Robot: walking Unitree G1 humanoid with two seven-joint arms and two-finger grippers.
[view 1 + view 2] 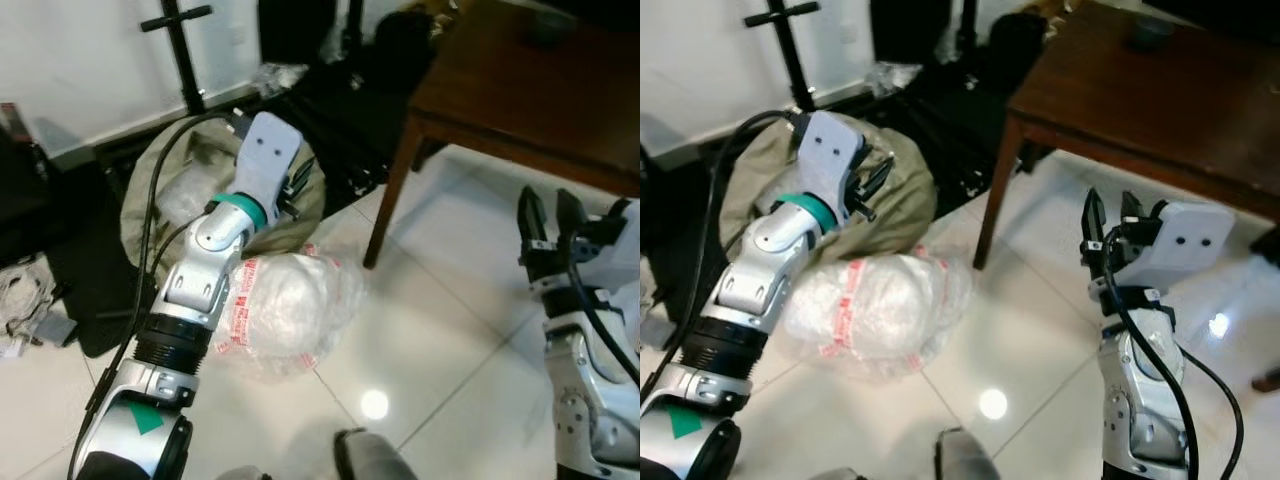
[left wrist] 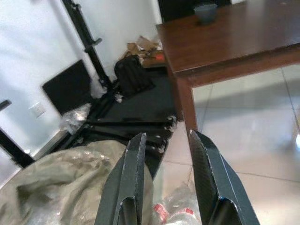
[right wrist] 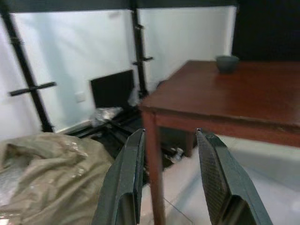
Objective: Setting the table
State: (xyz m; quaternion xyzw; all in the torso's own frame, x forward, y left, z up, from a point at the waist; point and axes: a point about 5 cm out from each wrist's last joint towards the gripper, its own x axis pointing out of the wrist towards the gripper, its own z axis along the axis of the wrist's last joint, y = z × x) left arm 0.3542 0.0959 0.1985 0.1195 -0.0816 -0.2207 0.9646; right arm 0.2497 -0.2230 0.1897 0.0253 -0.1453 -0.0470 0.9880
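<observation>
Nearest, left claw [image 1: 292,190] raised over olive sack [image 1: 760,200], fingers [image 2: 133,178] parted a moderate way, gripping nothing. Just below the forearm, clear plastic bag [image 1: 290,305] with red print, lying on the tiled floor beside the sack. Right claw [image 1: 1108,232] held up over bare floor, fingers [image 3: 129,178] likewise apart and empty, aimed toward the brown surface [image 1: 520,90]. On that surface's far side, one small dark bowl [image 3: 227,63]; no other tableware made out, so table setting judged barely begun. Beyond the sack, black stand legs [image 2: 126,124] and dark bags [image 1: 340,110] crowded against the wall.

Risks from here: surface leg [image 1: 995,195] standing between the two arms, so a careless swing forward could clip it; plastic bag slippery underfoot if stepped on; cable [image 1: 150,200] looped along the left arm, liable to snag in the sack's folds during a reach down.
</observation>
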